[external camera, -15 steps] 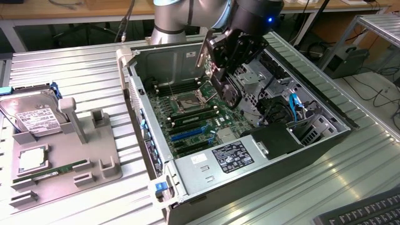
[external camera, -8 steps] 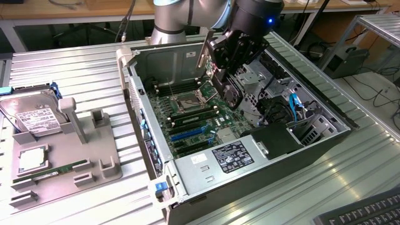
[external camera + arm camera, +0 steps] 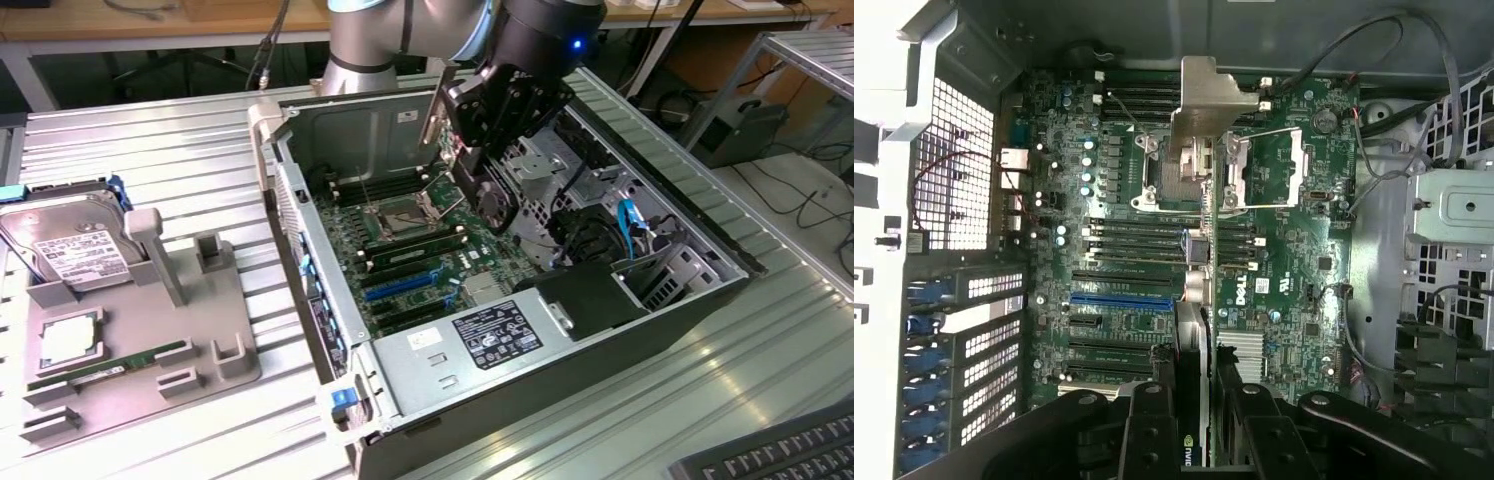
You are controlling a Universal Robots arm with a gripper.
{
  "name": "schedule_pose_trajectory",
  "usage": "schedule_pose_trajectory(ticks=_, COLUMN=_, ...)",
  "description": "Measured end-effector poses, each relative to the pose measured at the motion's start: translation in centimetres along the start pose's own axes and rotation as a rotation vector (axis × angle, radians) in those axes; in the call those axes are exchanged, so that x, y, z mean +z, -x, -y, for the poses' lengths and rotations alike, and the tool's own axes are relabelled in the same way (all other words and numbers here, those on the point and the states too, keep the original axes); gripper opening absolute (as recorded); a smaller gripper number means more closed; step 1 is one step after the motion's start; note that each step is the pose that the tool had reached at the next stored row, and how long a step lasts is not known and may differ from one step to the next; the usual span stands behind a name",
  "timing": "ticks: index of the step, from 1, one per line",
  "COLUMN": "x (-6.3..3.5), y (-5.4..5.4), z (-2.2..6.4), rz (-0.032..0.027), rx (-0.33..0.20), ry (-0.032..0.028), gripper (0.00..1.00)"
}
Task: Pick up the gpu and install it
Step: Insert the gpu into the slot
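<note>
Gripping gpu (image 3: 483,195) in claw (image 3: 501,125), edge-on over board (image 3: 414,245), upper centre of exterior view. Past pickup, into install. Seemingly clear of slots; needs edge squared to blue slot (image 3: 1122,298) before lowering.

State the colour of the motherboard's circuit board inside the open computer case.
Green; the motherboard shows best in the wrist view.

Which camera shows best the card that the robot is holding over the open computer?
The exterior view: there the gpu hangs from the pincer above the motherboard, with its dark side and silver bracket showing. The wrist view looks along its edge, so it appears as a thin strip.
</note>
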State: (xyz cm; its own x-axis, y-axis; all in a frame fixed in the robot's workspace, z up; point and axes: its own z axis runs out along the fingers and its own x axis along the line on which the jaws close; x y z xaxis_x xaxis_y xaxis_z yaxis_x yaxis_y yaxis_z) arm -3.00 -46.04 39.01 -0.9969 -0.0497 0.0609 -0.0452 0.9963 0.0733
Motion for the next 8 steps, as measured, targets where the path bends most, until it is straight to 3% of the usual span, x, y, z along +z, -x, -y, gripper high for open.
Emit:
schedule_pose_trajectory(ticks=3, x=0.01, y=0.00, z=0.00, rz=0.0009, rx=-0.009, ry=-0.0006, gripper=0.26)
schedule_pose_trajectory(ticks=8, x=0.07, y=0.00, z=0.01, rz=-0.0070, rx=-0.119, ry=-0.0072, gripper=0.26)
